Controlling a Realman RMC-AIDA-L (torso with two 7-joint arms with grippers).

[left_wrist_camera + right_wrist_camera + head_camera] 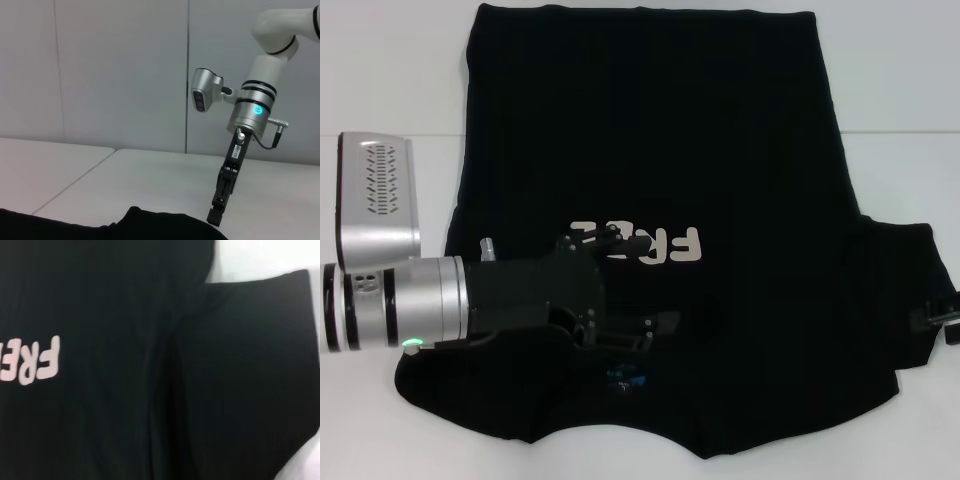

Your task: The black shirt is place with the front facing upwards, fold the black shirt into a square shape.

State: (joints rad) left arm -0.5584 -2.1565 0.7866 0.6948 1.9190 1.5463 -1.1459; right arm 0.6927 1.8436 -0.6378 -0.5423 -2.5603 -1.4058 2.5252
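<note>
— Covering most of the white table [380, 450], the black shirt [650, 130] lies face up; the left gripper [620, 335] sits over its chest, hiding part of the lettering [655, 243].
— Gripping?
— No, it is open. The right gripper [938, 315], cut off at the sleeve edge, is unreadable.
</note>
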